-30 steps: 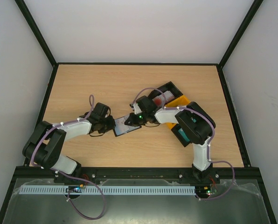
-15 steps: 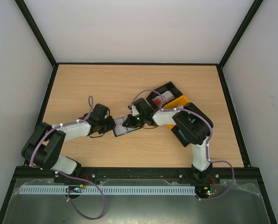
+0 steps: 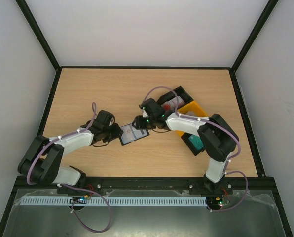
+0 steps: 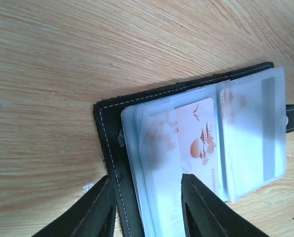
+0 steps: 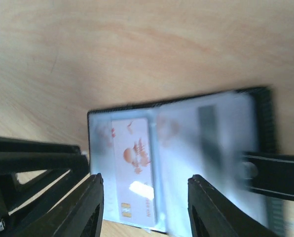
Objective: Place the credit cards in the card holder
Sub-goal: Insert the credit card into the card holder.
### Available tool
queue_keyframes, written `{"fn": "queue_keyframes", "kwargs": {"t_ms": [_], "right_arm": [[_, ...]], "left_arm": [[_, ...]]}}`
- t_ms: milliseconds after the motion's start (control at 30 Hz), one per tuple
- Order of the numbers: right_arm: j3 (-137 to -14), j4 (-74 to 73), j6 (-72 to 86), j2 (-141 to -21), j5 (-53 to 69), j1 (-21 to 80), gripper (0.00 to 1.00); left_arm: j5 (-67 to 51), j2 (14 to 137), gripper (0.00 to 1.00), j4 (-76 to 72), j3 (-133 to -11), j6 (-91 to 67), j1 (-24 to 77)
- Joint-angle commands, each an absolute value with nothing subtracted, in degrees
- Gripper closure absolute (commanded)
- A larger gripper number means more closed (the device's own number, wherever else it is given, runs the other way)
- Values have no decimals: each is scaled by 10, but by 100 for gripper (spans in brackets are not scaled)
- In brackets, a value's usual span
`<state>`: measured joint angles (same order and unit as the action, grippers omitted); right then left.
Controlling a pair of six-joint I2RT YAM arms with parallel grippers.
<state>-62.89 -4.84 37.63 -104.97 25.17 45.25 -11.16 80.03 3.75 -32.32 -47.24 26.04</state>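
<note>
Card holder (image 3: 133, 133) is lying open and flat on the wooden table (image 3: 88, 89), around the middle, between the two grippers. Its clear sleeves are facing up, with the black stitched cover showing around them. One red-and-white card (image 4: 199, 140) is sitting inside a sleeve. The sleeve next to it is showing something pale with a grey stripe, too hazy to identify. The clasp tab (image 5: 273, 173) is sticking out from the edge on the right arm's side.

Left gripper (image 4: 147, 177) is sitting low at the holder's other edge with its fingers partway apart. They are straddling a stretch of the cover edge and the sleeve ends. One finger (image 4: 201, 207) is overlapping the sleeves; contact can't be told. Nothing is pinched, since the holder is wider than the gap.

Right gripper (image 5: 146, 178) is hovering over the holder toward the clasp side. Its fingers are about half open and carrying nothing. That wrist view is blurred.

Joined bins are sitting right of and behind the holder, partly under the right arm: a black bin (image 3: 184, 90) and a yellow bin (image 3: 192, 106). More credit cards (image 3: 172, 104), red and white, are lying in the black one. Teal cards (image 3: 198, 143) are showing in a dark compartment nearer the front, mostly hidden by the right arm.
</note>
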Motion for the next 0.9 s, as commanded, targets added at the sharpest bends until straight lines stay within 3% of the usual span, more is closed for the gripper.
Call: {"fn": "queue_keyframes", "kwargs": {"t_ms": [0, 133, 400, 533, 700, 867], "right_arm": [[-648, -148, 324, -999, 146, 428, 52], [-666, -197, 273, -1019, 102, 424, 49], [-689, -236, 225, -1076, 119, 425, 48], [-689, -250, 210, -1089, 117, 424, 51], [-688, -226, 222, -1094, 95, 424, 63], [-677, -190, 237, -1087, 60, 424, 68]], "left_arm": [[-121, 779, 58, 74, -336, -456, 253], [-127, 780, 53, 76, -335, -454, 250], [-130, 795, 54, 77, -327, -454, 249], [-133, 807, 57, 75, -324, -454, 249], [-133, 817, 60, 71, -322, -455, 249], [-127, 824, 62, 70, -320, -453, 249]]}}
